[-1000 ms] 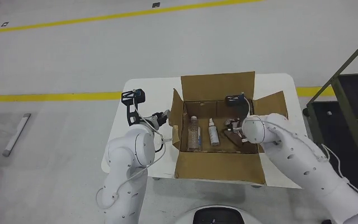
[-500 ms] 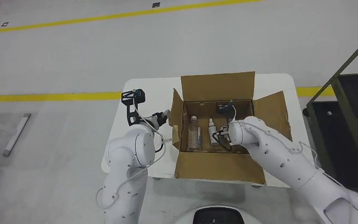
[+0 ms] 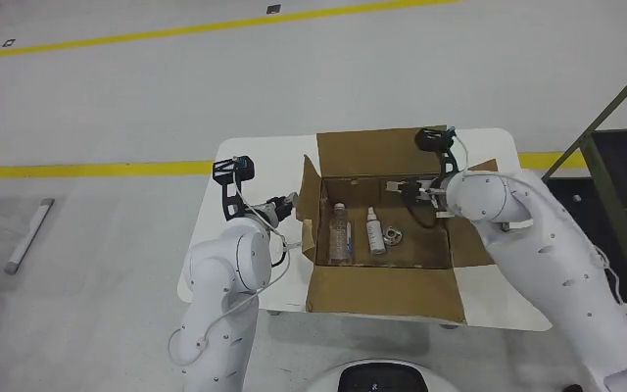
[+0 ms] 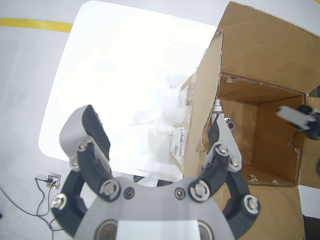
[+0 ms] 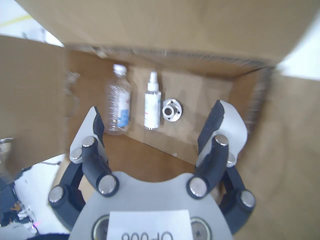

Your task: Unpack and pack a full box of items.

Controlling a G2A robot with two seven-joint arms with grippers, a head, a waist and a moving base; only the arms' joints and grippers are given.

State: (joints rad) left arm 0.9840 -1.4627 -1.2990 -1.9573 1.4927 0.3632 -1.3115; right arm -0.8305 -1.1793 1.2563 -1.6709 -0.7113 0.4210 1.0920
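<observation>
L gripper [image 4: 153, 121], R gripper [image 5: 158, 109] wide open, empty; box [image 4: 262, 46] flap hides bottle [image 5: 119, 106] from L wrist; metal part [image 5: 172, 111] prob. flange.

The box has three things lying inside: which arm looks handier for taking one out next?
Probably the right. The right gripper hangs open above the box, facing the water bottle, spray bottle and metal flange on its floor. The left gripper, also open, sits outside the box's side flap, over the table.

Left gripper [image 4: 153, 118] spread wide; right gripper [image 5: 158, 109] seemingly spread.
</observation>
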